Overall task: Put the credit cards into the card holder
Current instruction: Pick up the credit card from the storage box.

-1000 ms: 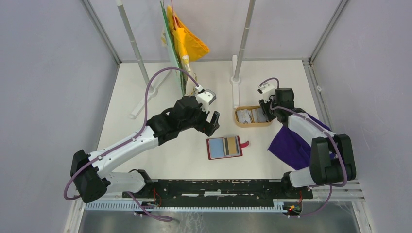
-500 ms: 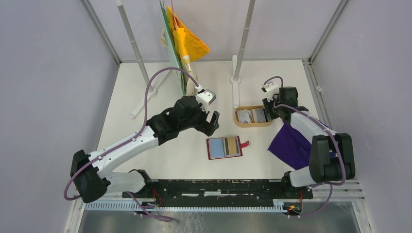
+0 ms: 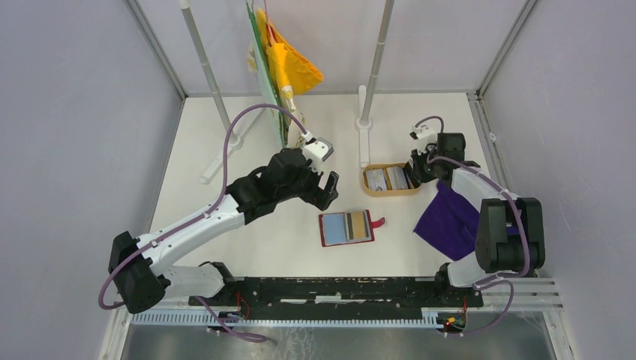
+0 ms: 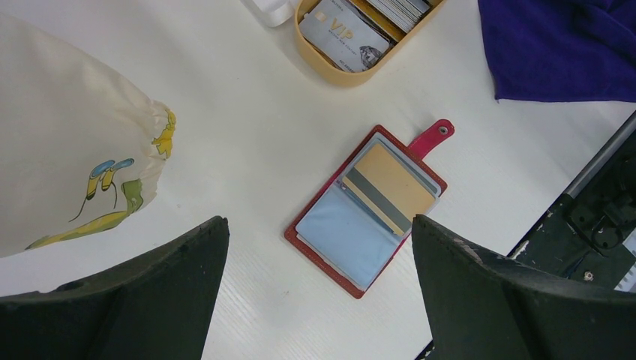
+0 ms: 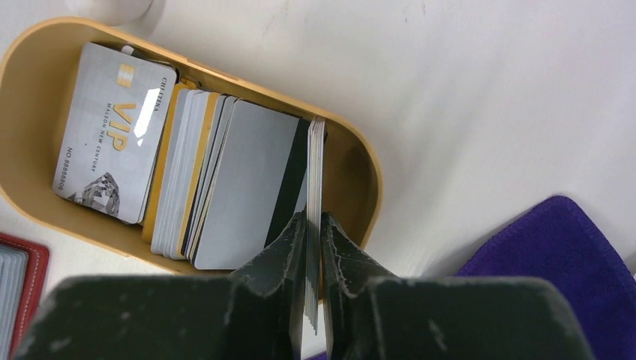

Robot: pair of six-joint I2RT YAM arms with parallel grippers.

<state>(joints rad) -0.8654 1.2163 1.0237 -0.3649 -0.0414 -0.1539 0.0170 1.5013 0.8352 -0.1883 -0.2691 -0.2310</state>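
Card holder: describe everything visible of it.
The card holder lies open and flat on the white table: dark red, leather-like, with a snap tab sticking out toward the purple cloth. Inside show a pale blue panel and stacked tan and grey cards in its slots. Only the table touches it.

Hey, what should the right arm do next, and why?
Probably keep tilting the cards over at the tray's right end, without lifting them out yet. The right gripper is pinching a few credit cards on edge inside the oval tray, and it's still turning them there before they go over to the open card holder.
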